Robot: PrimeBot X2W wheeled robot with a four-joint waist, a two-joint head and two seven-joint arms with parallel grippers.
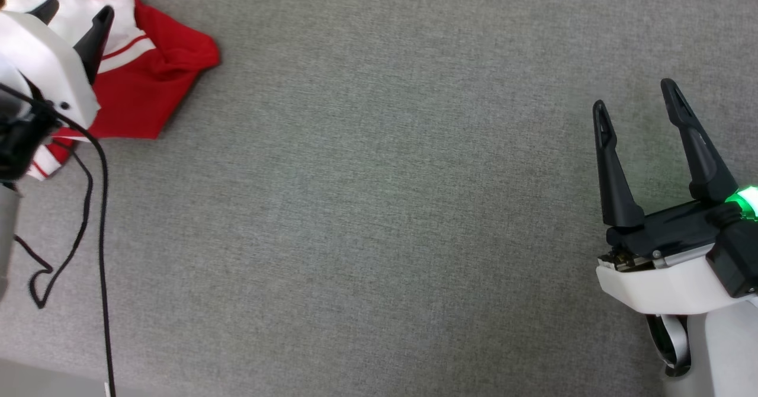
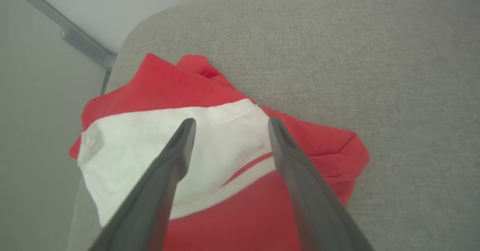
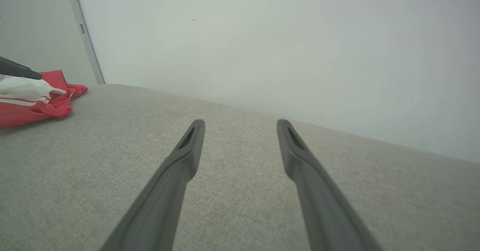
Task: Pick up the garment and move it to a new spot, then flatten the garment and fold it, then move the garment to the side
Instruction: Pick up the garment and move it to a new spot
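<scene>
Garment (image 1: 160, 71), a red jersey w/ white shoulder panel and red-white striped trim, lay bunched at approx. 10 o'clock in head view, at the rounded corner of the grey fabric surface (image 1: 379, 207); lettering/number not visible. Left gripper (image 1: 76, 15) hovered over the white panel, fingers apart, nothing clamped; whether the tips touched cloth, can't tell. Prob. set there for the first pick: the jaws straddled the panel near the striped trim, where loose folds give sth. to pinch. Right gripper (image 1: 636, 103) sat at 4 o'clock, fingers apart too, empty, well apart from the jersey, likely parked out of the way. Edges: in left wrist view the jersey's 9 o'clock side reached the surface's edge, w/ wall (image 2: 112, 11) and a metal strip (image 2: 82, 45) beyond, so no room that way. Open room: bare fabric from 12 through 5 o'clock of the jersey, enough for a new spot and flattening. Black cable (image 1: 100, 207) hung by the left arm at 8 o'clock; poss. snag risk.
</scene>
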